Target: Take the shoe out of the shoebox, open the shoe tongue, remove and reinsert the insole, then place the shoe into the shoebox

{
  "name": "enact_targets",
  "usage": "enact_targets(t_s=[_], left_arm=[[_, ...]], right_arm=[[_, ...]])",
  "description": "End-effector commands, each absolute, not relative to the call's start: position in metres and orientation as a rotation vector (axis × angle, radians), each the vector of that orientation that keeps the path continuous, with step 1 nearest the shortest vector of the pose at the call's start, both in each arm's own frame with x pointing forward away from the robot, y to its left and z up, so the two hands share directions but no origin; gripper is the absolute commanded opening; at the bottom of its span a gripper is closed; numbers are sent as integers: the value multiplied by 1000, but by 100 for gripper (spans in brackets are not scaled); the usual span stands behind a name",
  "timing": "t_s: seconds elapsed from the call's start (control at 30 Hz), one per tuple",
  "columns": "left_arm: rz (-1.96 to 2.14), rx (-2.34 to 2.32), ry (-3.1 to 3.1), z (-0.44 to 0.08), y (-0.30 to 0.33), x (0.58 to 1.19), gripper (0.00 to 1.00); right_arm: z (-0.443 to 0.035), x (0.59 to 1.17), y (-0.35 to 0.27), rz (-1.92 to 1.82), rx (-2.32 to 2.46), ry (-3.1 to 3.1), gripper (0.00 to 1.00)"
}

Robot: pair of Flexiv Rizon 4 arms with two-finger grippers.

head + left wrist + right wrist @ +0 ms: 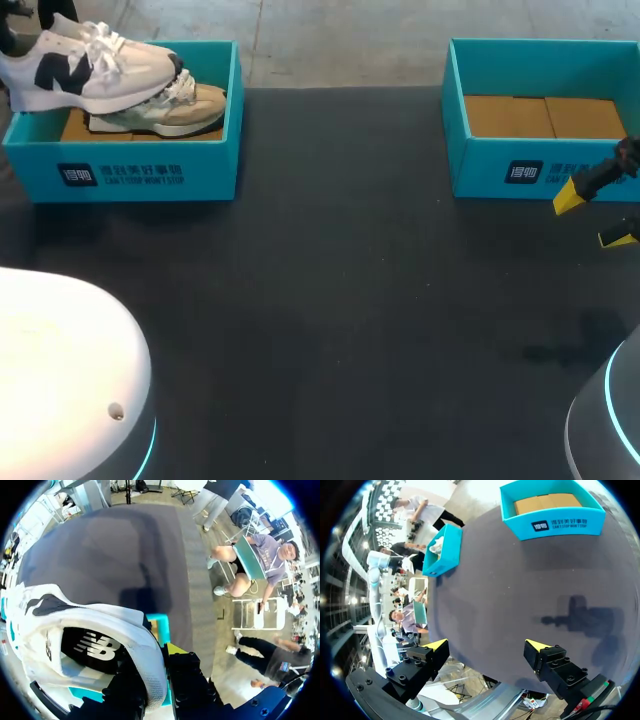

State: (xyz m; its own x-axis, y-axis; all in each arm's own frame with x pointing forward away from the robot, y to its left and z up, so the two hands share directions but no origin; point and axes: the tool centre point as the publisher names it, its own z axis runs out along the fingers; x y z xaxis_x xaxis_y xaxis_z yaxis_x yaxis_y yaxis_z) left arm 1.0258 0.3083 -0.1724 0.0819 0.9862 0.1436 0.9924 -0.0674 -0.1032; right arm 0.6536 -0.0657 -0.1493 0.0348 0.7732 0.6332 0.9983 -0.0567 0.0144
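Where the dark counter reaches its left rear corner, an open teal cardboard shoebox stands with black print on its front wall. A white low-top sneaker with a navy side mark, white laces and a thick pale sole hangs above the box's left rear rim. Its toe points right and it is lifted off the box floor. Below it and just to its right, a second shoe in beige and pale green lies inside the box on the brown cardboard floor.

In the left wrist view, the left end effector is clamped on the white sneaker's heel collar, with a black finger on each side of the rim. A black insole with white print shows inside the shoe.

Across a broad stretch of dark matting, a second open teal box stands at the right rear, its floor brown cardboard. Just in front of that box's right end, the right end effector hovers above the counter, its yellow tips spread wide with nothing between them.
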Motion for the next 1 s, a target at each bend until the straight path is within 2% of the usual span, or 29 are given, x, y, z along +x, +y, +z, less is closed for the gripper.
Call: enact_targets(t_s=[0.03,0.43,1.0], left_arm=[[-135,-2202,-2000,-171,293,983,0],[-180,-2138,-2060,-200,256,923,0],[-180,-2138,-2060,-200,256,923,0]], right_arm=[[-150,654,-65,-684,-1886,-1788,100],[-150,654,-65,-684,-1886,-1788,100],[-150,654,-65,-684,-1886,-1788,100]])
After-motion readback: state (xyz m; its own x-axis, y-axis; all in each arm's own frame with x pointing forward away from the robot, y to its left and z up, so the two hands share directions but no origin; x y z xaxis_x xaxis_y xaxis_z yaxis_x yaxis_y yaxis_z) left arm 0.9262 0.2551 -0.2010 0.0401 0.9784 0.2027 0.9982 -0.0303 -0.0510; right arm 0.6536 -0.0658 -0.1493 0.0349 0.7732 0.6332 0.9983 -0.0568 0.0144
